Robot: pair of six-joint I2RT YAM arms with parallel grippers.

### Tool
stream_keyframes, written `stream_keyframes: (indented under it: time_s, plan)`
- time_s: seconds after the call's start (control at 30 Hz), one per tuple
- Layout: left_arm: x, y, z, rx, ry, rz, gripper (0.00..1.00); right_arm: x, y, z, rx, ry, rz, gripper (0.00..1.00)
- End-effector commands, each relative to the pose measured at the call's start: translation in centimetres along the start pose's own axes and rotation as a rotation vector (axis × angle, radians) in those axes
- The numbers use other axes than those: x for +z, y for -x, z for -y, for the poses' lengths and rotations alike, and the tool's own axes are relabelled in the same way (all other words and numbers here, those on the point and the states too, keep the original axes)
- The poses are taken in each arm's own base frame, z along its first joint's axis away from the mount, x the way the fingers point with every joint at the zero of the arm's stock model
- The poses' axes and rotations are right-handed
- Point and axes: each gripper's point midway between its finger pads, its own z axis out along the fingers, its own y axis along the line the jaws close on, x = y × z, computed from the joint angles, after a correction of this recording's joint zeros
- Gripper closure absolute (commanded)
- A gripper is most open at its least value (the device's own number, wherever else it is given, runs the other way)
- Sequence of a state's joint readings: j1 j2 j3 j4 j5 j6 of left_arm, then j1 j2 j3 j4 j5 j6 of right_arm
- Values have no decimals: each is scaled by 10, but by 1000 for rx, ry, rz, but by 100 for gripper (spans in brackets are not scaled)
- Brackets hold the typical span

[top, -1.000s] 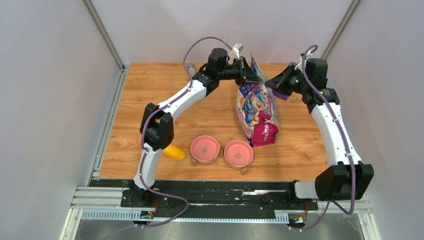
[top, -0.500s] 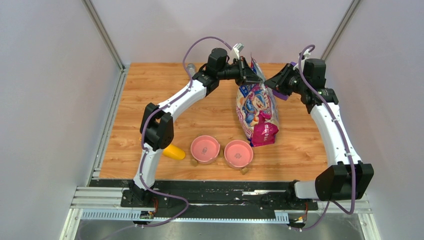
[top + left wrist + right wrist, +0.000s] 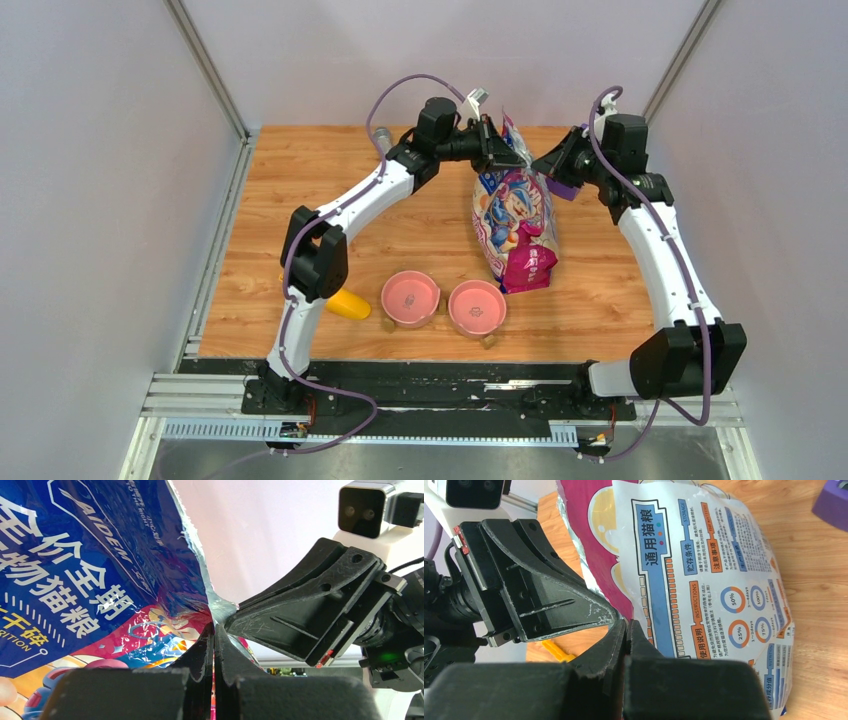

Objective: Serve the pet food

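Purple-pink food bag is held up at the upper centre of the frame.
Left gripper and right gripper both pinch its top edge, jaws closed tight.

Wood table, pink bowl, second pink bowl (just beside), bag, perhaps yellow scoop

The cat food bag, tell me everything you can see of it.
The glossy purple-pink foil cat food bag shows a cartoon cat, blue panels of Chinese print and a silvery lining at its ragged top edge. It rests crumpled and tilted on the wooden table, behind two pink bowls. The left pincer and right pincer are each shut on that top edge, from opposite sides.
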State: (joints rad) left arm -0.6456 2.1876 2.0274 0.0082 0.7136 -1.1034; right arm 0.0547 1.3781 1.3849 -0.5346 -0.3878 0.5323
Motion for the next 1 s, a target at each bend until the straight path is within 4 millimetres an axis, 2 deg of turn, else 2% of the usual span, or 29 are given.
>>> stream_keyframes:
  time_s: [0.0,0.4,0.47,0.57,0.6,0.63,0.67,0.73,0.83,0.97]
  plan:
    - [-15,0,12,28,15,-14,100,-13,32,30,-78,-172,154,100]
    - [-20,5,11,20,55,-2,100,-20,44,37,-184,-232,199,100]
    - [-21,5,12,24,53,-1,100,-20,43,29,-212,-190,187,100]
    - [-20,6,17,33,24,-7,100,-23,39,5,-232,-74,158,100]
    - [-19,6,17,34,16,-10,100,-25,39,-2,-225,-43,153,91]
    - [-18,6,20,41,-1,-12,100,-27,38,-9,-216,-14,147,75]
    - [-18,6,21,45,-9,-12,100,-30,36,-17,-207,21,138,65]
    - [-17,7,23,60,-20,-13,100,-33,30,-34,-195,103,103,50]
    - [-16,8,24,75,-29,-15,100,-36,17,-50,-194,204,39,37]
    - [-15,8,27,88,-44,-18,100,-31,2,-51,-231,242,-11,33]
